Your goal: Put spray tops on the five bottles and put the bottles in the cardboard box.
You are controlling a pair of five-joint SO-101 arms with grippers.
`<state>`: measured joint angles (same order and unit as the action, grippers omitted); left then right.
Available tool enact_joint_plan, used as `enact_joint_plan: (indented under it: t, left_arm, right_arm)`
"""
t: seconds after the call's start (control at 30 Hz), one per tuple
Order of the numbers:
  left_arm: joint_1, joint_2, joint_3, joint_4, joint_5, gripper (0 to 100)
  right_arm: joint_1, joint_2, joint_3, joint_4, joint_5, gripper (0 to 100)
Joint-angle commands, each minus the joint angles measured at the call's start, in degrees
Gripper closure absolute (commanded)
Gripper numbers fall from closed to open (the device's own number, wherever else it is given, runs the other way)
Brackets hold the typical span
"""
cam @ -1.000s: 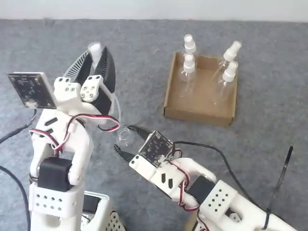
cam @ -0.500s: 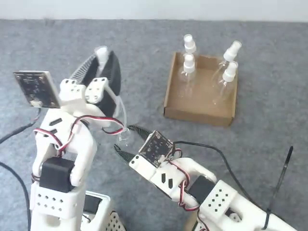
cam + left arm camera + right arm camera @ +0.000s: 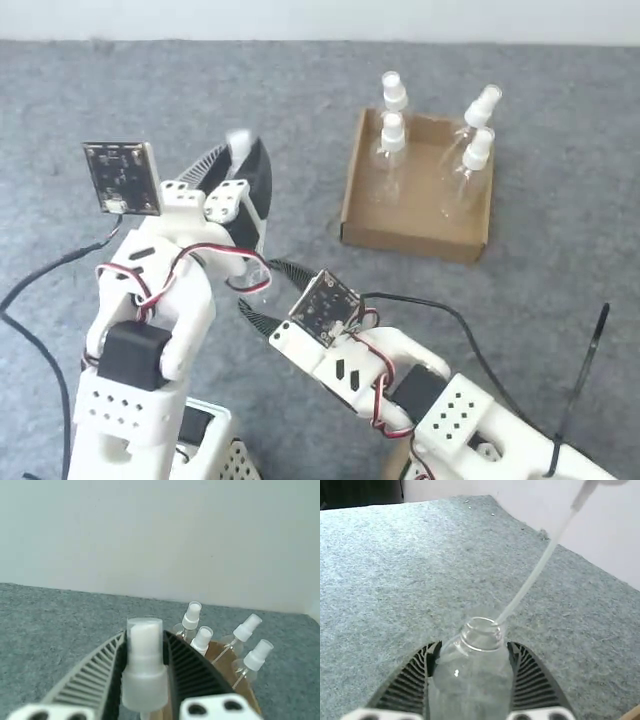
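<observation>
My left gripper (image 3: 241,152) (image 3: 145,636) is shut on a white spray top (image 3: 145,662) and holds it up in the air. The top's thin tube (image 3: 530,580) slants down, and its tip sits in the mouth of a clear bottle (image 3: 480,640). That bottle is held upright above the grey carpet with my right gripper (image 3: 258,288) (image 3: 474,650) shut on it, one finger on each side. Farther right is the cardboard box (image 3: 410,240) (image 3: 225,652), which holds several upright bottles with spray tops (image 3: 392,130).
A white perforated robot part stands at the near edge beside the left arm's base. A black cable tie (image 3: 585,365) sticks up at the near right. Grey carpet (image 3: 560,200) covers the table around the box.
My left arm has swung right and down with the spray top. The tube's tip now reaches the bottle mouth. The right gripper and its bottle have stayed put.
</observation>
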<state>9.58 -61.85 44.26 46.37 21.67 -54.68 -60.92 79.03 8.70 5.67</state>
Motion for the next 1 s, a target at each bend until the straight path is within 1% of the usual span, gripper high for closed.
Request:
enact_joint_plan:
  t: [0.0,0.07,0.13,0.23,0.43,0.57,0.7,0.77,0.97]
  left_arm:
    - [0.7,-0.4,-0.6,5.0,-4.3,99]
    - [0.6,-0.4,-0.3,7.2,-6.9,99]
    - [0.4,-0.4,-0.1,8.8,-8.8,99]
    - [0.8,-0.4,-0.1,11.4,-11.1,99]
    - [1.1,-0.1,0.1,15.5,-13.1,99]
    - [1.1,-0.3,2.4,15.4,-13.0,99]
    - [1.1,-0.3,4.4,13.6,-12.9,99]
    - [2.2,-0.4,5.6,12.7,-12.8,99]
    - [3.3,-0.4,4.8,12.7,-12.8,99]
  right_arm:
    - [1.6,-1.8,-0.6,-1.6,-3.4,99.3]
    - [3.0,-1.8,-1.1,-1.6,-7.2,99.3]
    - [4.2,-2.0,-1.1,-1.7,-9.2,99.3]
    - [4.4,-2.2,-1.1,-1.8,-9.4,99.3]
    - [4.5,-2.2,-1.1,-1.8,-9.6,99.3]
    - [4.5,-2.2,-1.1,-1.9,-9.6,99.3]
    - [4.7,-2.2,-1.1,-1.9,-9.6,99.3]
    - [4.7,-2.2,-1.1,-1.9,-9.6,99.3]
    - [4.7,-2.2,-1.0,-1.9,-9.5,99.3]
